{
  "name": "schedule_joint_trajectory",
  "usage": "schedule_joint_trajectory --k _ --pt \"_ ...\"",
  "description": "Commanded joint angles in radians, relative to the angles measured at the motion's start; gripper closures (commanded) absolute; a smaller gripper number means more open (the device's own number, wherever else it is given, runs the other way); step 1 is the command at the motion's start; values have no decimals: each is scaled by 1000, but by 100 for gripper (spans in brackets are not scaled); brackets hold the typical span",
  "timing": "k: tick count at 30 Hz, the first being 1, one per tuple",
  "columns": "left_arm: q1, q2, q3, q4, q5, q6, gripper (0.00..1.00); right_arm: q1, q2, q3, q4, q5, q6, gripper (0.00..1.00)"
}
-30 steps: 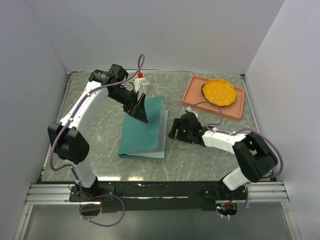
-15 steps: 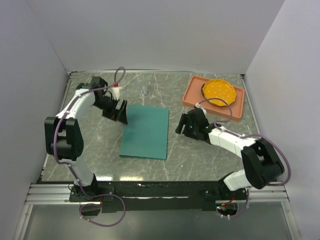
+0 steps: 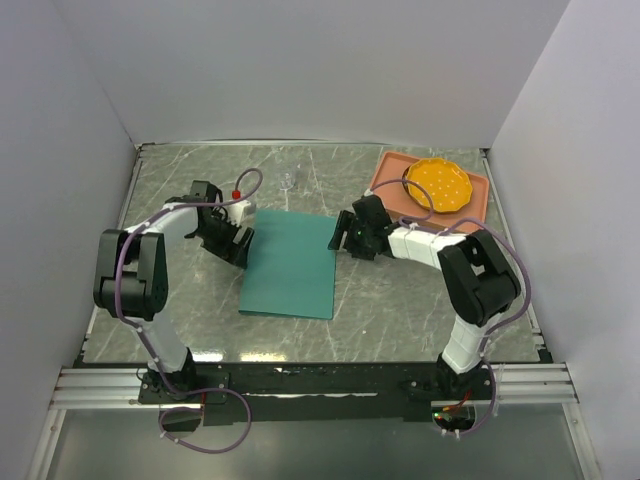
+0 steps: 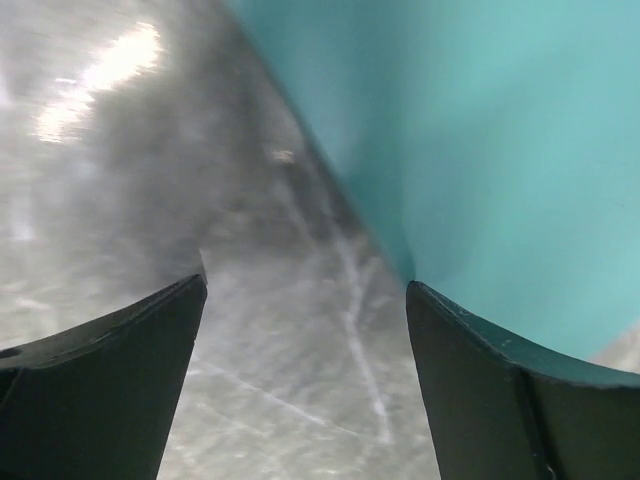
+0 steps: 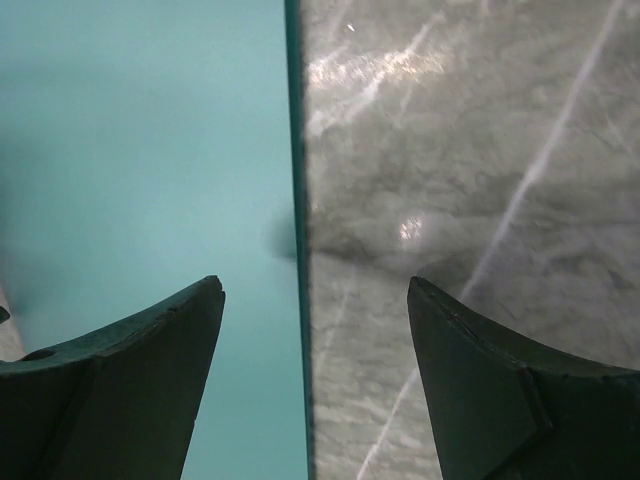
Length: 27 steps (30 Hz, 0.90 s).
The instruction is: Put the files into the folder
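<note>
On the tabletop (image 3: pixel 420 310) the folder (image 3: pixel 290 265) lies flat between both arms. I judge it light, thin, bendable and a little slippery, best taken at one long edge. It is plain teal and closed. The left pincer (image 3: pixel 237 245) and the right pincer (image 3: pixel 343 238) stand apart, empty, at its edges.

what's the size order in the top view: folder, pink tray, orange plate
Largest to smallest as they look from above:
1. folder
2. pink tray, somewhat smaller in area
3. orange plate, lying in the tray
</note>
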Motion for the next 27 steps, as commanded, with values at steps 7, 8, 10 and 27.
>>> schedule_joint_trajectory --k 7,8,10,27 --pt "-3 23 56 35 157 4 12 -1 81 113 12 -34 -6 18" --pt "-23 27 62 28 180 -1 12 -1 85 118 8 -34 -6 18" --pt "-49 35 68 2 232 -4 12 -2 101 133 0 -37 -10 18" --pt "-135 -103 -48 -108 323 31 13 56 107 58 43 -71 36 18"
